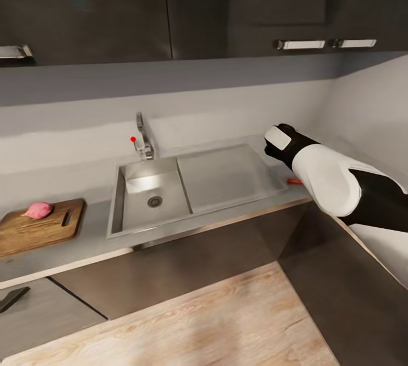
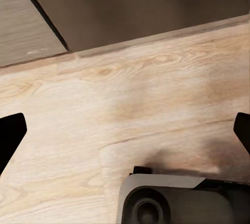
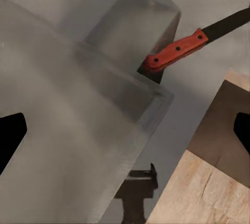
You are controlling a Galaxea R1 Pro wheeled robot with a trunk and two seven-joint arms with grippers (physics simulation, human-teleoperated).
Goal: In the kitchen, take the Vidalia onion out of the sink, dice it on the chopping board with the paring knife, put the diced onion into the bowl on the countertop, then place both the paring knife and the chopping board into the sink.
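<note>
Right wrist view puts my right claw [image 3: 125, 130] wide open above the sink [image 3: 78, 130] drainboard edge, paring knife [image 3: 177, 51] on the counter [image 3: 208, 62] just beyond — I risk nudging it off the edge if I descend short.

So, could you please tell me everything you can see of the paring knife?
The paring knife lies flat on the grey countertop, just beyond the right end of the sink's drainboard. Its handle is orange-red with dark rivets, and the slim dark blade runs out of the right wrist view. In the head view the right arm hides all but the handle's end. Nothing grips it.
</note>
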